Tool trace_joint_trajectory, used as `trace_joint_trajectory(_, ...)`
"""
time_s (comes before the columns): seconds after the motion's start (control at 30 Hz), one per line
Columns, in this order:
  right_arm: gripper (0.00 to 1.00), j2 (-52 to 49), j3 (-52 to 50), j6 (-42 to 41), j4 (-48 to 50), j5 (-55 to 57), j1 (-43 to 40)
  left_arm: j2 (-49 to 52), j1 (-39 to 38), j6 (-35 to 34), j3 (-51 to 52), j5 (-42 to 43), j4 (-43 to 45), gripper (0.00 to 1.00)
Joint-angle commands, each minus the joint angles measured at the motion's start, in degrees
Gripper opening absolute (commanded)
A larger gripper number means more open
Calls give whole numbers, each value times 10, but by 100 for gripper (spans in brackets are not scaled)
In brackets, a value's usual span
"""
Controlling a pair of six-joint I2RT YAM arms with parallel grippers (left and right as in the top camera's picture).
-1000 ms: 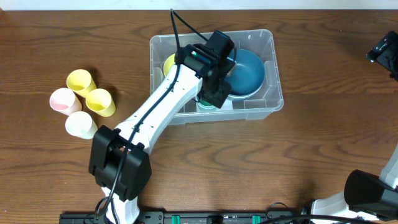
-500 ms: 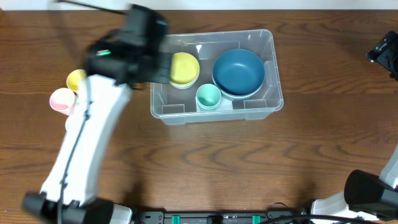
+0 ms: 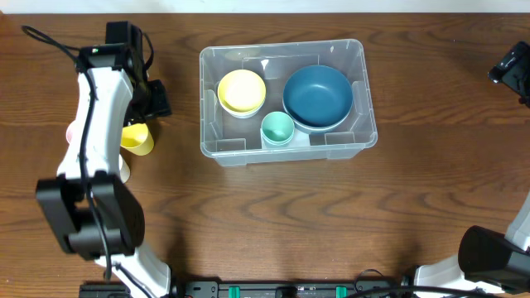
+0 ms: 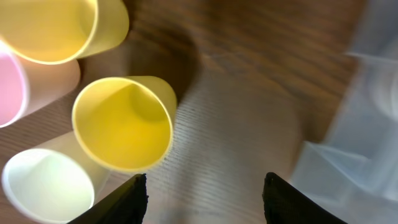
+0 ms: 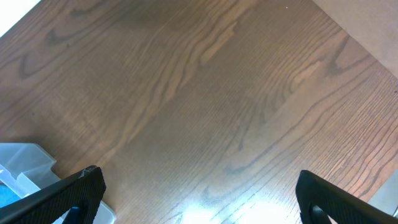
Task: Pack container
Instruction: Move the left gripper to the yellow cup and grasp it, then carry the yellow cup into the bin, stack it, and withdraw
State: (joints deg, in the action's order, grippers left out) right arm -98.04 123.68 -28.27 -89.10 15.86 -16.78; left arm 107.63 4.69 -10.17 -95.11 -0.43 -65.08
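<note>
The container, a clear plastic bin, stands at the table's middle back. It holds a yellow bowl, a blue bowl and a teal cup. My left gripper is open and empty, hovering over bare wood between the container's corner and several cups standing upright. A yellow cup stands closest to it, just left of the left fingertip. My right gripper is wide open over bare table, far right of the container.
A second yellow cup, a pink cup and a white cup stand clustered left of the container. The right arm sits at the table's right edge. A container corner shows in the right wrist view.
My left arm has swung from above the container's inside leftwards to the cups. The teal cup stays in the container. The right arm has not moved.
</note>
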Motion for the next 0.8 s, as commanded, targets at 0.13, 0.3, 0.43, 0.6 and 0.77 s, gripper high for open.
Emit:
trace_joint_trajectory(0.13,99,0,-1,-8,-1,2,-1,76,33,-13,0,-1,15,60)
trace_joint_trajectory(0.3,99,0,-1,-9,-1,2,-1,128,35,-13,0,-1,20,56)
trace_joint_trajectory(0.43,99,0,-1,-9,-1,2,-1,143,35,-13,0,-1,18,6)
trace_joint_trajectory(0.6,99,0,-1,-9,-1,2,-1,134,35,-13,-10,31,6,6)
trace_joint_trajectory(0.77,99,0,-1,-8,-1,2,-1,96,26,-13,-24,76,-13,6)
